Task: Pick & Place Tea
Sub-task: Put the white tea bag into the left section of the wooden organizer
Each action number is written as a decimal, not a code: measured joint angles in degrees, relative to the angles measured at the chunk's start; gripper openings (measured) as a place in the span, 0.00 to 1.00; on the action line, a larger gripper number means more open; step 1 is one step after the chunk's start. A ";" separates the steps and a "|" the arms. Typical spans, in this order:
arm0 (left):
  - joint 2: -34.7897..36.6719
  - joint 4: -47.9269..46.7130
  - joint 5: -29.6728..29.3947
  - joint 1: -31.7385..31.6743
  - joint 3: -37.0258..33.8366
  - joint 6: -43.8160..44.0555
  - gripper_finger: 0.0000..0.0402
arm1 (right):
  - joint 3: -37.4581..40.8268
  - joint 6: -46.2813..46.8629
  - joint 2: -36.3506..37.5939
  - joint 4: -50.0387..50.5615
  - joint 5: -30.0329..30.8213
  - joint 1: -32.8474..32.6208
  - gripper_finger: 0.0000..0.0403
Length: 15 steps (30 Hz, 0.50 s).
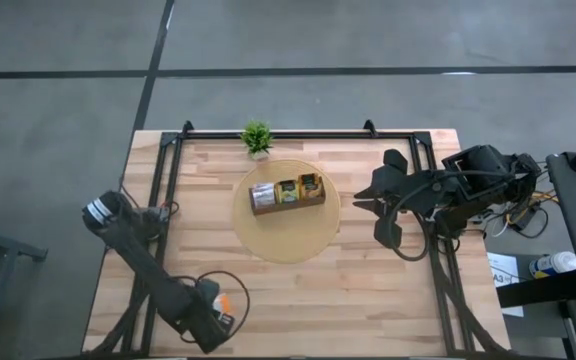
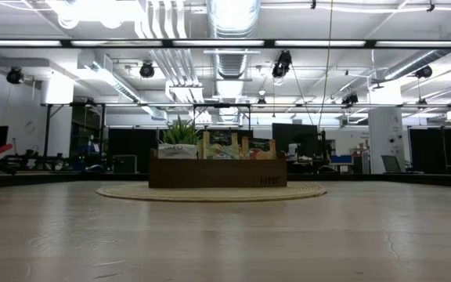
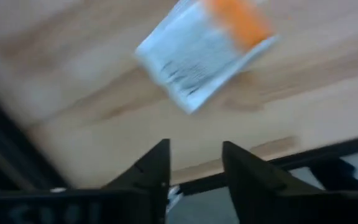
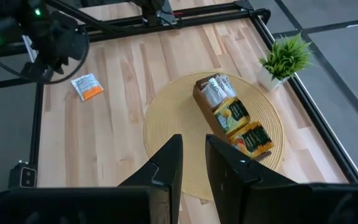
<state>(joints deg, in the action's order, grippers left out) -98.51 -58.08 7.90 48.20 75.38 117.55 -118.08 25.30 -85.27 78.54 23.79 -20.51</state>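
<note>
The left gripper hangs over the near left corner of the wooden table, its two dark fingers parted with a clear gap and nothing between them. Just ahead of those fingertips, flat on the bare wood, lies one white-and-orange tea sachet, apart from the fingers and untouched. From above, the same sachet shows as a small pale patch tucked against the gripper.

The sachet looks like thin paper: very light, limp, easy to crease or tear, and likely to slide on the smooth boards. It offers no height to grasp, so a pinch across one edge or corner, with one finger slipped under, seems the soundest hold.

The black frame rail and the table's edge run close beside the gripper, so there is little margin on that side. Beyond the sachet, away from the gripper, the wood lies open up to the round woven mat.

Farther off, on that mat, sits the brown compartment tray, already holding upright sachets. Past it, at the far edge, stands a small potted plant.

Well across the table, the right gripper waits above the right side, fingers narrowly parted, pinching nothing.
</note>
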 joint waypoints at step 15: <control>-1.96 6.08 0.09 0.92 -5.33 11.84 0.57 | 0.00 -3.50 0.00 0.04 0.17 0.02 0.17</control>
<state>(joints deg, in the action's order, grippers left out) -100.47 -52.01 7.99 49.12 70.05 129.39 -118.08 21.80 -85.27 78.59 23.97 -20.49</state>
